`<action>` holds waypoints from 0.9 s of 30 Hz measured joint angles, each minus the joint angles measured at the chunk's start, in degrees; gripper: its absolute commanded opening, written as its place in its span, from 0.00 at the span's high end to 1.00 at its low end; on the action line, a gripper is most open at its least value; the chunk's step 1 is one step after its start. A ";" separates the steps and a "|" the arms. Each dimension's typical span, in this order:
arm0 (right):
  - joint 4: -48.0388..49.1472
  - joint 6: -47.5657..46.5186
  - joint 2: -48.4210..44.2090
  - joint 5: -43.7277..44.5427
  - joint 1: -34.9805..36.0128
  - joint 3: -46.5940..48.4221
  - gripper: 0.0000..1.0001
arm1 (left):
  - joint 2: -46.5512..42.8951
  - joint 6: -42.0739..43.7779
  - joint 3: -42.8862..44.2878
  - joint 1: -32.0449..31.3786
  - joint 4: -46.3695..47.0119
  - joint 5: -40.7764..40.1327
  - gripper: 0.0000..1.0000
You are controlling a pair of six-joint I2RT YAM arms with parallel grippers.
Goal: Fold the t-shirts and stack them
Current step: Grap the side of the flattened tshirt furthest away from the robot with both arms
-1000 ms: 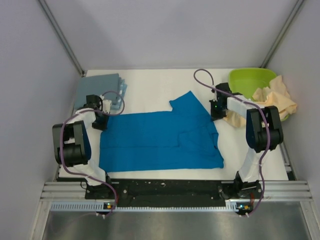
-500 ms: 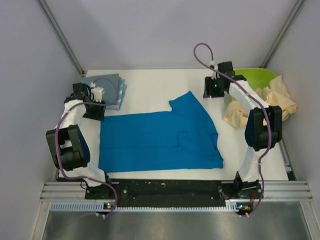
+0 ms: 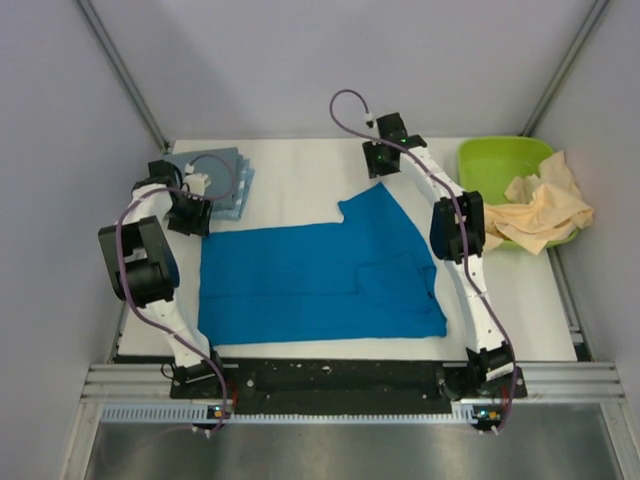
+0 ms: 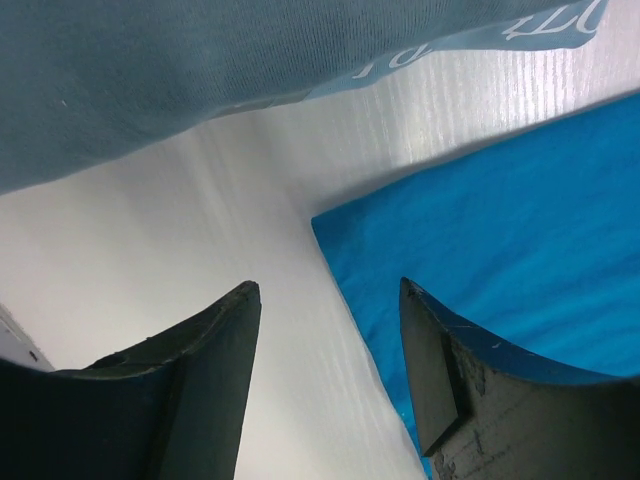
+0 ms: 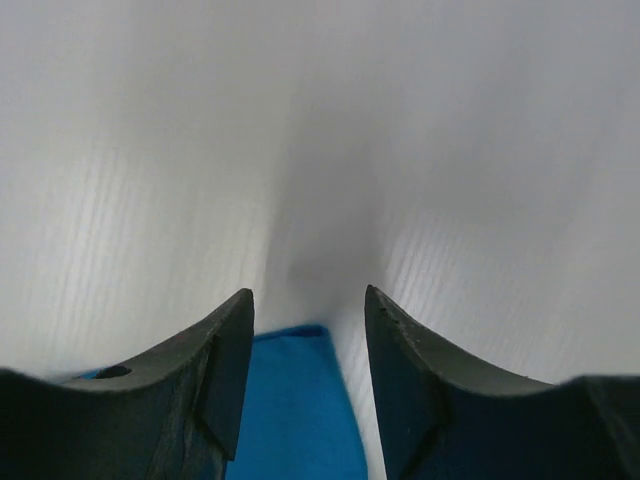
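Top view: bright blue t-shirt (image 3: pixel 320 275) is lying spread flat mid-front on the white bench (image 3: pixel 300 165), one sleeve pointing to the far side and a fold showing on its R part. Folded grey-blue t-shirts (image 3: pixel 212 170) are sitting stacked at the far-L corner. Cream-peach t-shirt (image 3: pixel 545 212) is hanging crumpled over the near rim of the lime-green tub (image 3: pixel 500 158), far R. L arm (image 3: pixel 140 265) is bending back twd the stack, w/ L jaws hanging betw the stack & the blue shirt's far-L corner. R arm (image 3: pixel 455 225) is reaching far fwd, w/ R jaws hanging just beyond the sleeve tip. From up here can't tell if either pair is apart.

L wrist: L jaws are standing apart, gripping nothing, w/ bare bench showing betw them. The blue shirt's corner is lying at R, running under the R-hand tip. Grey-blue cloth w/ pale lettering is filling the top of the frame. Can't tell if the tips are touching the bench.

R wrist: R jaws are standing apart too, holding nothing. A narrow tip of blue cloth is showing low betw them, w/ bare white bench beyond. Contact w/ the cloth: can't tell.
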 measured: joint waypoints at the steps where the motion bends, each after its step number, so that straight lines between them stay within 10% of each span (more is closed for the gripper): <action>1: -1.68 -0.55 1.33 0.90 0.52 3.91 0.55 | 0.42 0.63 0.11 0.04 -0.22 -0.15 0.38; 13: -9.81 -2.58 3.17 3.15 2.08 6.73 0.57 | 2.80 15.13 7.58 0.20 -7.26 3.96 0.33; 20: -10.23 -3.87 3.15 2.51 2.12 6.71 0.98 | 9.51 19.74 16.44 0.17 -10.99 7.85 0.35; 27: -10.56 -4.33 2.16 1.09 2.12 5.42 1.00 | 14.21 24.76 17.88 -0.02 -17.00 9.66 0.43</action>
